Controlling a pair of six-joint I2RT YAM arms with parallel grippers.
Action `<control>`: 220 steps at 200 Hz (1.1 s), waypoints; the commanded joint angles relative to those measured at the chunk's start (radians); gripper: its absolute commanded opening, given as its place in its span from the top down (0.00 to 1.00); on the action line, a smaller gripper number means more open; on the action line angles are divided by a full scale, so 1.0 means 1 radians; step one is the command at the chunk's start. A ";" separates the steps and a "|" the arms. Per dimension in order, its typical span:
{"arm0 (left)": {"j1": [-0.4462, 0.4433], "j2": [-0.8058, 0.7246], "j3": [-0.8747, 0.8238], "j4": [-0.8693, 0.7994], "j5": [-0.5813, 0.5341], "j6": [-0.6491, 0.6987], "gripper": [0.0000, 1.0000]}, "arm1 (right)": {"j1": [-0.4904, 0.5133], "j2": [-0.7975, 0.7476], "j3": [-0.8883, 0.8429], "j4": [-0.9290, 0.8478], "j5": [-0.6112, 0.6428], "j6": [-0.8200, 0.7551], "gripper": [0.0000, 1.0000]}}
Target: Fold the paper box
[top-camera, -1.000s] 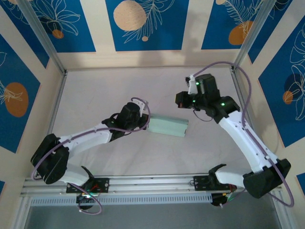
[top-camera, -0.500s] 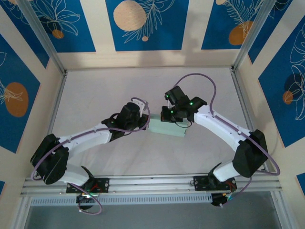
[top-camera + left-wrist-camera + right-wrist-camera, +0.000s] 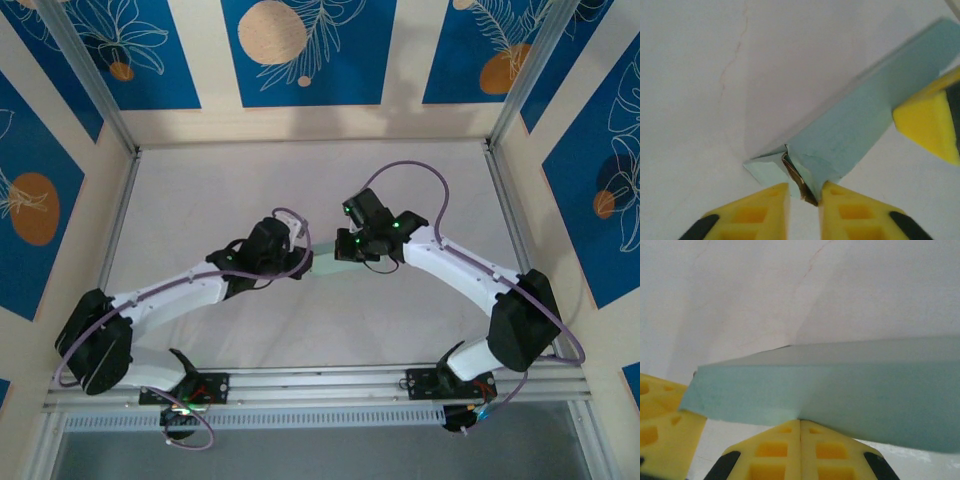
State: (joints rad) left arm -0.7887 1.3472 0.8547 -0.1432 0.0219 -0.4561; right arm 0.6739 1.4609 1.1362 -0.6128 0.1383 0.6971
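The paper box (image 3: 325, 266) sat at the centre of the overhead frame, between both arms. The left hand (image 3: 804, 200) had its fingers slightly apart around the box's crumpled end, grip impossible to tell; the right hand (image 3: 800, 442) was closed, tips against the box

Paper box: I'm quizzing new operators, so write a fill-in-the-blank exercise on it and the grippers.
The right gripper, at the long edge of the paper box, is ___. The box's crumpled end sits between the ___ fingers of the left gripper. From above, the box lies ___ the two grippers.
Missing: shut; yellow; between.
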 commanded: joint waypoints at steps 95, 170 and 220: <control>0.215 -0.127 -0.063 -0.009 0.333 -0.250 0.60 | -0.062 0.087 0.044 -0.076 -0.082 0.002 1.00; 0.225 0.036 -0.029 0.144 0.384 -0.328 0.48 | -0.065 0.111 0.072 -0.084 -0.100 0.000 1.00; 0.249 -0.013 -0.049 0.200 0.365 -0.350 0.51 | -0.064 0.114 0.084 -0.094 -0.106 -0.002 1.00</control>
State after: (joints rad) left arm -0.5636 1.3701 0.8040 -0.0010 0.3828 -0.7841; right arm 0.6128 1.5421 1.2140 -0.6159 0.0402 0.7036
